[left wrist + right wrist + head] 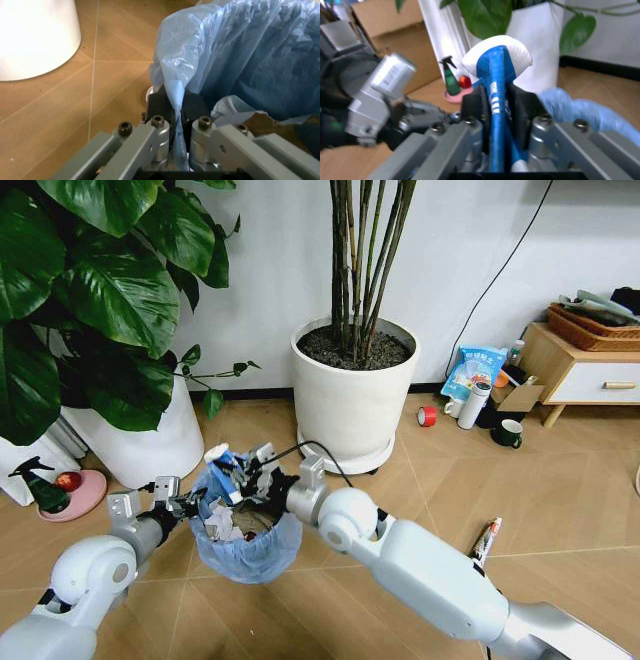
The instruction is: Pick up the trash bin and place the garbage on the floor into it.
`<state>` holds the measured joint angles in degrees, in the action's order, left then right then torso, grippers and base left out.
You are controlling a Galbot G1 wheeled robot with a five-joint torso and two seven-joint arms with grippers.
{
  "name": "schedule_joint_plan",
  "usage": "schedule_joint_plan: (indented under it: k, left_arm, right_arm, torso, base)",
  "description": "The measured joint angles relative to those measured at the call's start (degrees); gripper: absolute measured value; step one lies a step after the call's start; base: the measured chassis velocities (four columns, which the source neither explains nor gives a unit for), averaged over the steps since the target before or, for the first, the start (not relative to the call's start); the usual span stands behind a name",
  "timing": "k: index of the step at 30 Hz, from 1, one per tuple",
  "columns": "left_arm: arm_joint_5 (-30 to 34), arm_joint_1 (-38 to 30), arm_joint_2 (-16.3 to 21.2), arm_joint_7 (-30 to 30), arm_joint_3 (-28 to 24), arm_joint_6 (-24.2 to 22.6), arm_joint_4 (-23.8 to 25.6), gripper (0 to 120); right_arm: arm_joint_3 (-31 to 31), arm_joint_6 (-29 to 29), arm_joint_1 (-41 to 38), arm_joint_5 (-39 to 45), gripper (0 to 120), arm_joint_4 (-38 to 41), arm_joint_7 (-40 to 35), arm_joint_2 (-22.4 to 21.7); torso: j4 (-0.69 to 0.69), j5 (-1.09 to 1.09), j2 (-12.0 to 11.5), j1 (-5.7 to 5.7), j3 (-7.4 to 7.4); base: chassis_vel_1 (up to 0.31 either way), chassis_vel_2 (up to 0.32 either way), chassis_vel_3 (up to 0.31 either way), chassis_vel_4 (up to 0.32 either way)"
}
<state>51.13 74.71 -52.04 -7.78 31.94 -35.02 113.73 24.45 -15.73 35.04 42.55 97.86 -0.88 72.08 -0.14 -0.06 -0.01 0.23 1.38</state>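
Right arm fills the near foreground of the head view; right gripper (232,470) sits over the trash bin (250,548), clamped on a blue-and-white wrapper (496,93). Left gripper (176,112) is closed on the bin's rim, pinching the blue bag liner (240,48).

Handling, my read: bin is light, but the liner is thin and slippery, so the rim grip could slide; better to bite rim and bag together. Wrapper is long and narrow, and needs a clear release to drop.

Bin hangs just above the floor (420,490), in front of the white plant pot (352,395), already part full.

Left wrist view shows the pinch. Head view shows a tube (486,540) on the floor right of the bin.
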Motion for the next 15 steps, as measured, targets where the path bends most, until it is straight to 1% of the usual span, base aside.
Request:
schedule_joint_plan:
  k: [1,4,5,8,9,10,12,13,14,15]
  left_arm:
    - [0.0,0.0,0.0,0.0,0.0,0.0,0.0,0]
    - [0.0,-0.1,0.2,0.1,0.2,0.0,0.0,0]
    - [0.0,-0.1,0.2,0.1,0.2,0.0,0.0,0]
    - [0.1,-0.3,0.4,0.2,0.3,0.0,-0.1,0]
    - [0.1,-0.3,0.4,0.2,0.3,0.0,-0.1,0]
    - [0.1,-0.4,0.4,0.2,0.4,0.0,-0.2,0]
    - [0.1,-0.4,0.4,0.3,0.4,0.0,-0.2,0]
    - [0.1,-0.4,0.4,0.3,0.4,0.0,-0.2,0]
    - [0.1,-0.4,0.4,0.3,0.6,0.0,-0.3,0]
    - [0.1,-0.4,0.4,0.3,0.7,0.0,-0.4,0]
  right_arm:
    - [0.0,0.0,0.1,-0.2,22,-0.4,-0.5,0.2]
    - [0.0,0.0,0.2,-0.7,34,-1.0,-0.9,0.5]
    - [0.0,0.0,0.2,-0.7,34,-1.0,-0.9,0.5]
    - [0.0,-0.1,0.3,-0.7,47,-1.0,-1.2,0.6]
    - [0.0,-0.1,0.3,-0.7,47,-1.0,-1.2,0.6]
    - [0.0,-0.1,0.4,-0.8,54,-0.9,-1.3,0.6]
    - [-0.1,-0.1,0.4,-0.9,62,-0.9,-1.4,0.7]
    - [-0.1,-0.1,0.4,-0.9,62,-0.9,-1.4,0.7]
    - [-0.2,-0.1,0.5,-1.0,68,-0.9,-1.6,0.8]
    - [-0.3,-0.1,0.5,-1.1,73,-0.8,-1.7,0.8]
  torso:
    - [0.00,0.00,0.0,0.00,0.00]
    - [0.00,0.00,0.0,0.00,0.00]
    - [0.00,0.00,0.0,0.00,0.00]
    - [0.00,0.01,0.0,0.00,0.00]
    - [0.00,0.01,0.0,0.00,0.00]
    - [0.00,0.01,0.0,0.00,0.00]
    - [0.00,0.01,0.0,0.00,0.00]
    - [0.00,0.01,0.0,0.00,0.00]
    - [0.00,0.01,0.0,0.00,0.00]
    - [0.01,0.01,0.0,0.00,0.00]
  base:
    - [0.000,0.000,0.000,0.000]
    - [0.000,0.000,0.000,0.000]
    - [0.000,0.000,0.000,0.000]
    - [0.000,0.000,0.000,0.000]
    - [0.000,0.000,0.000,0.000]
    - [0.000,0.000,0.000,0.000]
    - [0.000,0.000,0.000,0.000]
    - [0.000,0.000,0.000,0.000]
    - [0.000,0.000,0.000,0.000]
    - [0.000,0.000,0.000,0.000]
